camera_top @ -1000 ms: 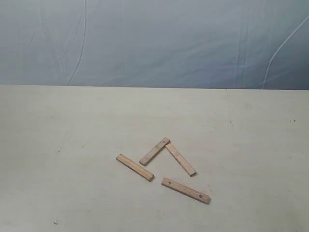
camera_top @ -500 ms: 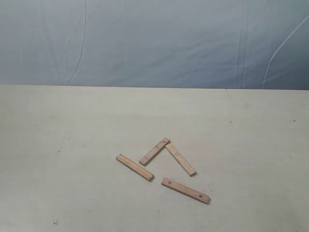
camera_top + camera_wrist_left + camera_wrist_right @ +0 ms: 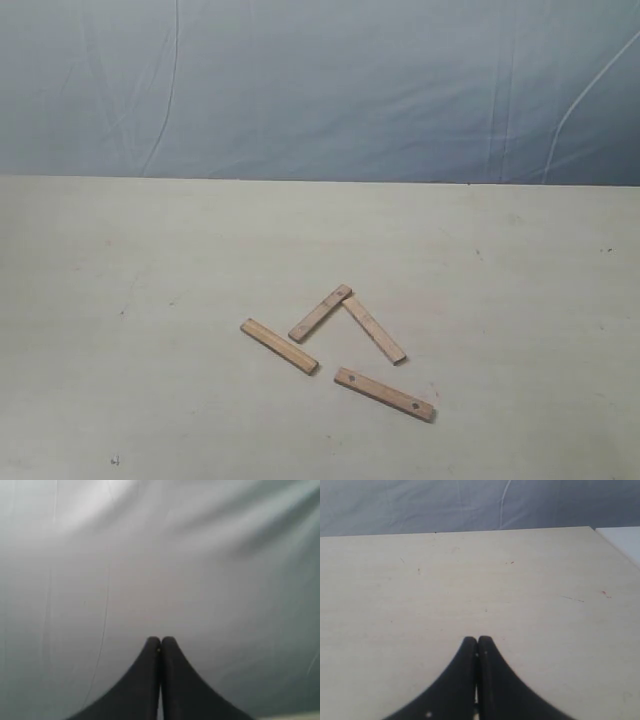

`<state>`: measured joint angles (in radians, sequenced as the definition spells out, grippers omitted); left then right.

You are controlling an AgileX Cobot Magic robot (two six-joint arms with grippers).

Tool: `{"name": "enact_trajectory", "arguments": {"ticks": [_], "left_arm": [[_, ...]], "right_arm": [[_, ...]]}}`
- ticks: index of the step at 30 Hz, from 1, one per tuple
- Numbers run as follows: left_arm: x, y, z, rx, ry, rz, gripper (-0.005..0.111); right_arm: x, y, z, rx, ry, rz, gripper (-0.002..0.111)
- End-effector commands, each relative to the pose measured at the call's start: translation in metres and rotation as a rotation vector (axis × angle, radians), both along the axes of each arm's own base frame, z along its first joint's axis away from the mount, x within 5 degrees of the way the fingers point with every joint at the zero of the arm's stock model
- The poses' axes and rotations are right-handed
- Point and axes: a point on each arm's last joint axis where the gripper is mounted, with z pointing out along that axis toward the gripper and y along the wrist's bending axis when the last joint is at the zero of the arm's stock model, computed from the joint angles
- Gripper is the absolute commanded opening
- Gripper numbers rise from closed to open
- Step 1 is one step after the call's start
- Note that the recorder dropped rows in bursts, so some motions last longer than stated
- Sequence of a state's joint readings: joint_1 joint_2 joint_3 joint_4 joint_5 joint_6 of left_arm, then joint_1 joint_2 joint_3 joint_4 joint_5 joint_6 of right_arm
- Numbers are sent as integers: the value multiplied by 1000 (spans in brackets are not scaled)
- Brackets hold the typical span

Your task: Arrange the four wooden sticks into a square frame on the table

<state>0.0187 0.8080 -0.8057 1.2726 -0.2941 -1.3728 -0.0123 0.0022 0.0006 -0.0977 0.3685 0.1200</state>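
Four wooden sticks lie loose on the table (image 3: 120, 260) in the exterior view. One stick (image 3: 279, 346) lies at the left. Two sticks (image 3: 320, 313) (image 3: 374, 329) meet at their far ends like a roof. A stick with two dark holes (image 3: 384, 394) lies nearest the front. Neither arm shows in the exterior view. My left gripper (image 3: 160, 640) is shut and empty, seen against grey fabric. My right gripper (image 3: 477, 640) is shut and empty above bare table (image 3: 470, 580). No stick shows in either wrist view.
A blue-grey fabric backdrop (image 3: 320, 90) hangs behind the table's far edge. In the right wrist view the table's corner (image 3: 590, 528) and a white surface (image 3: 622, 537) beyond it show.
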Motion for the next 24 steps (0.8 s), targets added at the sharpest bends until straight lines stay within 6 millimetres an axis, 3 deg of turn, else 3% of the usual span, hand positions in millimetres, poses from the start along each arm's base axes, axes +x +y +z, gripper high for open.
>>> {"name": "enact_trajectory", "arguments": {"ticks": [1,4,6,10,12,14,15,17,20,24], "left_arm": [[58,-8,-19,30,259,-105,0],[87,-10,-35,77,324,-130,0],[100,-3,-42,138,329,-50,0],[116,28,-50,304,311,298,0],[120,37,-53,486,314,485,0],[128,39,-67,711,437,682,0],[135,34,-71,756,500,698,0],[153,15,-83,806,648,560,0],[171,-37,-93,894,798,128,0],[162,-94,-105,1044,1029,-454,0]], "right_arm": [[0,0,0,-3,-4,4,-1],[0,0,1,-3,-7,5,-1],[0,0,1,-3,-7,5,-1],[0,0,1,-3,-7,5,-1],[0,0,1,-3,-7,5,-1],[0,0,1,-3,-7,5,-1],[0,0,1,-3,-9,5,-1],[0,0,1,-3,-9,5,-1],[0,0,1,-3,-9,5,-1],[0,0,1,-3,-9,5,-1]]}}
